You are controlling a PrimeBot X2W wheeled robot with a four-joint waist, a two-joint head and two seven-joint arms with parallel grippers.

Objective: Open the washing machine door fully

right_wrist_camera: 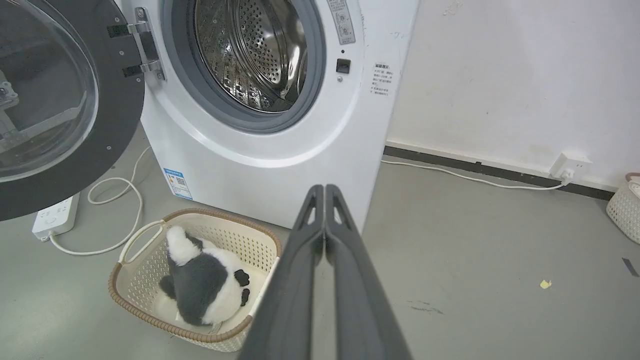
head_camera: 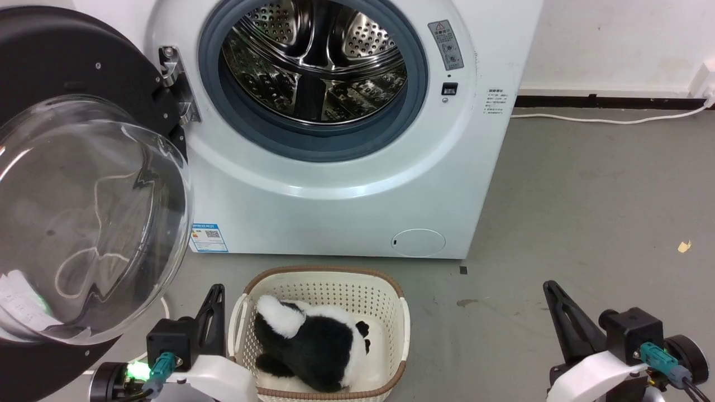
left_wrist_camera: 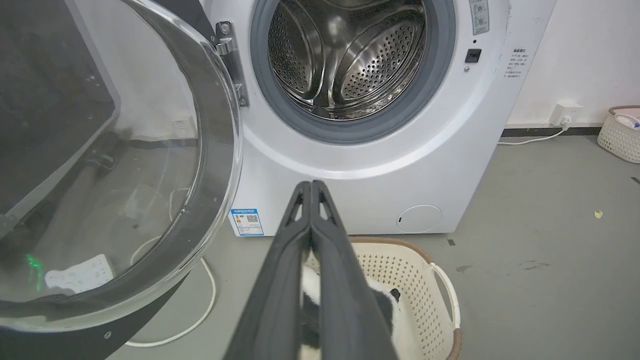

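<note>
The washing machine door (head_camera: 84, 212), a big black disc with a bulging clear glass bowl, stands swung out to the left of the white machine (head_camera: 335, 195) on its hinge (head_camera: 170, 72). The steel drum mouth (head_camera: 315, 61) is uncovered. The door also appears in the left wrist view (left_wrist_camera: 125, 175) and the right wrist view (right_wrist_camera: 55, 105). My left gripper (head_camera: 217, 291) is shut and empty, low beside the door's lower rim and apart from it; its fingers (left_wrist_camera: 311, 186) are pressed together. My right gripper (head_camera: 550, 287) is shut and empty over the floor at the lower right, fingers (right_wrist_camera: 324, 189) together.
A cream basket (head_camera: 402, 318) holding a black-and-white plush toy (head_camera: 313, 340) sits on the floor before the machine, between my arms. A power strip (right_wrist_camera: 55, 220) and white cable (right_wrist_camera: 115, 185) lie under the door. A second basket (left_wrist_camera: 620, 132) stands by the right wall.
</note>
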